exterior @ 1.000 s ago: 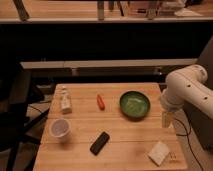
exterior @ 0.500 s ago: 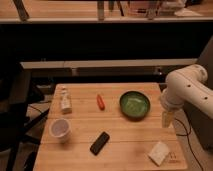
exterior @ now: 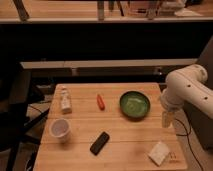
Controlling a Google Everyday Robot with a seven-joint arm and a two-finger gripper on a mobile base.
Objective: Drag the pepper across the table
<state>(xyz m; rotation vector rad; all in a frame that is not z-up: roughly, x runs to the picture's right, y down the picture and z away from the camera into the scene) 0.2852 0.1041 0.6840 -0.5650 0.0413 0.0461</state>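
1. Nothing has moved since earlier: the slim red-orange pepper (exterior: 100, 102) lies far-centre on the square light-wood table (exterior: 125, 145).
2. A round green bowl (exterior: 134, 105) sits to its right.
3. The pale gripper (exterior: 167, 119) hangs at the table's right edge, well apart from the pepper; whether it is open cannot be told.

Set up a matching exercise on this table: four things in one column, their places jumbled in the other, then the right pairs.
Things
1. pepper
2. green bowl
3. black slab
4. gripper

Places
A. at the right edge of the table, right of the green bowl
B. toward the front, between the paper cup and the white pad
C. toward the back, right of the small bottle
D. on the right half of the top, between the pepper and the gripper

Pairs: 1-C, 2-D, 3-B, 4-A
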